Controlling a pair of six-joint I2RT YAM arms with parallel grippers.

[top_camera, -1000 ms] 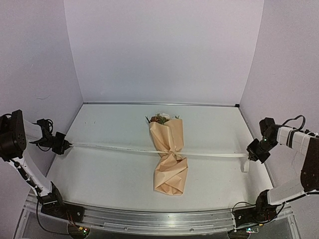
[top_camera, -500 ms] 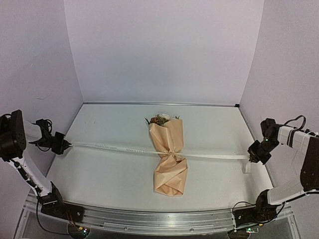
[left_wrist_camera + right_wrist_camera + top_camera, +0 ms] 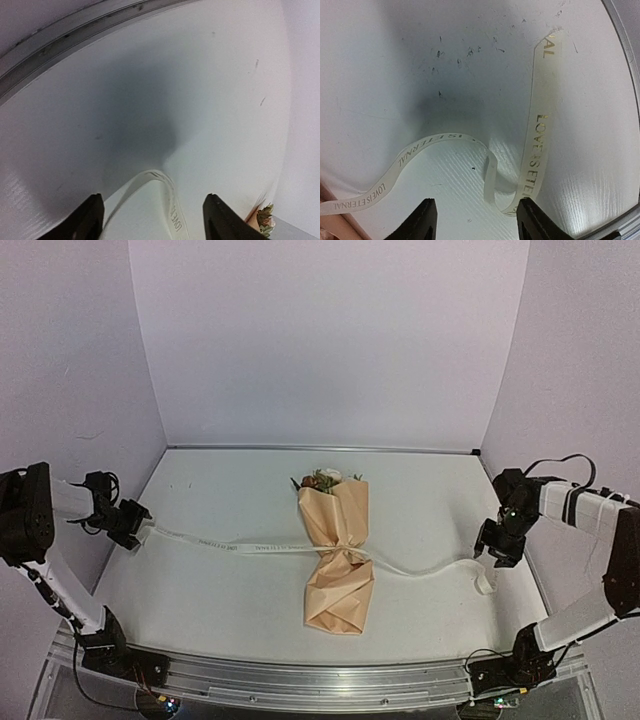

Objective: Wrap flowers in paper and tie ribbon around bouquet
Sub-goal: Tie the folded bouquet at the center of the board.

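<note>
Bouquet lies at the centre of the table, its flowers pointing to 12 o'clock and the paper flaring toward 6 o'clock below a pinched waist. You'll see the ribbon crossing that waist, slack and wavy, from 9 o'clock to 3 o'clock. Your left gripper sits at 9 o'clock with jaws apart; a loop of ribbon lies on the table between its fingers, unpinched. Your right gripper at 3 o'clock is likewise spread, above the curled ribbon end. A purple side wall stands close beside each arm, and a metal rail runs along 6 o'clock.
</note>
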